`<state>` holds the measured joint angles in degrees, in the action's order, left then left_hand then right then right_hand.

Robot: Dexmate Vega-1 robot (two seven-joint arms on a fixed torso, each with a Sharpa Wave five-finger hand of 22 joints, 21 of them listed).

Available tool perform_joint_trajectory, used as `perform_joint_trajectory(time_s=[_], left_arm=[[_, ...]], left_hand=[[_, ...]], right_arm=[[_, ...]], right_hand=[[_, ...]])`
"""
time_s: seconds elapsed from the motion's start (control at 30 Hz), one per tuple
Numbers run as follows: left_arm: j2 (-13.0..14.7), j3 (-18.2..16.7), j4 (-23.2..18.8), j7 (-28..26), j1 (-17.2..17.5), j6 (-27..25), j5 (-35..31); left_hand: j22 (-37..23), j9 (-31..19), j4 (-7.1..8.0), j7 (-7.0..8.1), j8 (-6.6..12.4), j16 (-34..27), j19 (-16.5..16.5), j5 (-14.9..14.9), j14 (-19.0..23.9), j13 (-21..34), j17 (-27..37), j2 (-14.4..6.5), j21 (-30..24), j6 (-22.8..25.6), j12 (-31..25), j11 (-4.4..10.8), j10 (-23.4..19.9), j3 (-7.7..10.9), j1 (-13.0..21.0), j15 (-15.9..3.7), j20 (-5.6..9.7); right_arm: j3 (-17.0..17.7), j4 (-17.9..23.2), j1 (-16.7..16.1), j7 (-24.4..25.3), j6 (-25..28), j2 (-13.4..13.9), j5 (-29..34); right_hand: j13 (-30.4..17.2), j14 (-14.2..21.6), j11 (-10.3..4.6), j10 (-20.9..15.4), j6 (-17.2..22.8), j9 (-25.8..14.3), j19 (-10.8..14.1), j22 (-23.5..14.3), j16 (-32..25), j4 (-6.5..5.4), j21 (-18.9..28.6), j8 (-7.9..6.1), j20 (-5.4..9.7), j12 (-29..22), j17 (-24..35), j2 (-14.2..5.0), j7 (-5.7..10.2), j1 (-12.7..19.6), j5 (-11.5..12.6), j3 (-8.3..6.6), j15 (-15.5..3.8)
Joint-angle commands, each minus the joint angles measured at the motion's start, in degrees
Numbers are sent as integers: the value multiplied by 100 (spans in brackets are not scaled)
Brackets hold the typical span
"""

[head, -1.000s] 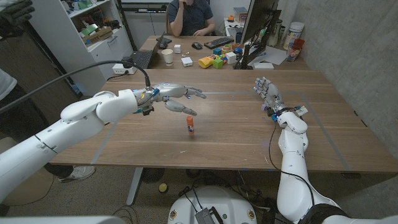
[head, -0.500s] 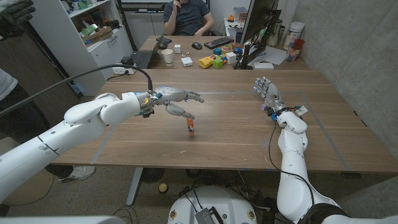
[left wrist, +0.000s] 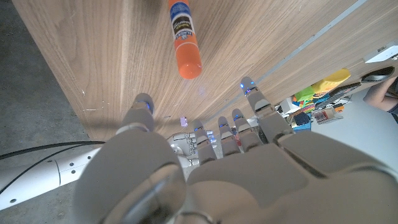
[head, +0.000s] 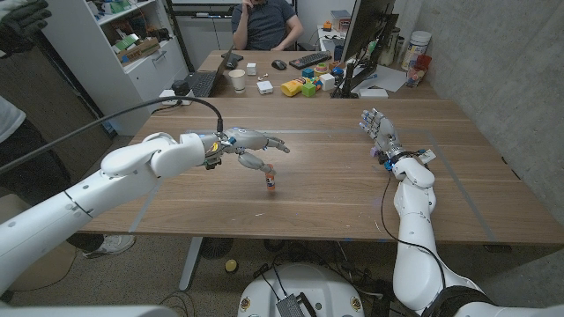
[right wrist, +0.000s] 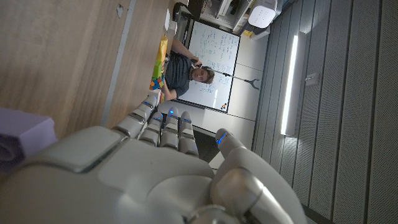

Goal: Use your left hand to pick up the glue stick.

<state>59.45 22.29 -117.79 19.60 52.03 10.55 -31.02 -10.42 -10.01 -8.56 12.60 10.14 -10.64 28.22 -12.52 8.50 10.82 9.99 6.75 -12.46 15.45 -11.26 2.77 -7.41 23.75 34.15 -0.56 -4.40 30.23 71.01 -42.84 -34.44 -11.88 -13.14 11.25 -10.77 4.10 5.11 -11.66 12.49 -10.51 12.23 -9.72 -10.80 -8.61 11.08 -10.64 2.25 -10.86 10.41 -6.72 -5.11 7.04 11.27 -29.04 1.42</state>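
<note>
The left hand (head: pixel 251 145) hangs over the table (head: pixel 352 194) with its fingers spread and nothing between them, just above and beside the glue stick (head: pixel 270 183). The stick stands upright on its own on the wood, near the table's middle, orange cap up. That posture suits a side pinch: the fingers reach out past the stick while the thumb (head: pixel 253 161) angles down toward its cap, so the stick sits roughly in the gap between them. In the head view the thumb tip looks very near the cap, but I cannot tell from that angle whether it touches; the left wrist view shows the stick (left wrist: pixel 185 38) apart from the fingertips (left wrist: pixel 247 85), with bare wood between, so contact seems unlikely.

The hand is probably held this high because a narrow, upright stick tips easily: coming down over it and closing from both sides at once is safer than nudging it sideways. The pick-up looks to be at the approach stage, with the grasp not yet made. The next move likely calls for a small descent and a thumb-and-finger close around the body below the cap.

The right hand (head: pixel 377 130) hovers edge-down above the table's right part, fingers apart and holding nothing, well apart from the stick and out of the left arm's way.
</note>
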Motion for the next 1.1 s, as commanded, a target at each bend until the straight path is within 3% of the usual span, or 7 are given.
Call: perform_joint_trajectory(time_s=[0.03,0.9,1.1], left_arm=[[-43,253,26,411,-202,-19,-170],[189,330,-364,1245,-246,-215,-210],[258,328,-514,1313,-195,-299,-418]], left_hand=[[-12,-28,1,-5,20,-8,70,-35,10,7,28,19,-5,-31,-18,-7,-5,-15,88,45,9],[-16,-32,19,-8,31,-38,195,-81,120,12,37,13,-21,-58,-25,-76,45,-147,234,178,-34],[-21,-36,1,-18,87,-72,372,-98,241,14,47,-100,-71,93,-77,-122,-74,-140,423,169,-78]], right_arm=[[25,-114,53,13,-49,30,0],[77,-95,38,8,-39,22,-32],[87,-102,45,27,-40,24,-29]], right_hand=[[-11,64,-3,-46,-6,-11,32,-14,0,1,17,-25,21,-31,4,-185,19,-56,19,-21,-10],[-10,69,-7,-49,-16,-11,35,-14,2,5,17,-25,24,-31,3,-181,18,-83,23,-27,-7],[-10,72,-8,-51,-13,-11,37,-14,2,6,18,-27,30,-32,3,-180,20,-88,24,-30,-8]])
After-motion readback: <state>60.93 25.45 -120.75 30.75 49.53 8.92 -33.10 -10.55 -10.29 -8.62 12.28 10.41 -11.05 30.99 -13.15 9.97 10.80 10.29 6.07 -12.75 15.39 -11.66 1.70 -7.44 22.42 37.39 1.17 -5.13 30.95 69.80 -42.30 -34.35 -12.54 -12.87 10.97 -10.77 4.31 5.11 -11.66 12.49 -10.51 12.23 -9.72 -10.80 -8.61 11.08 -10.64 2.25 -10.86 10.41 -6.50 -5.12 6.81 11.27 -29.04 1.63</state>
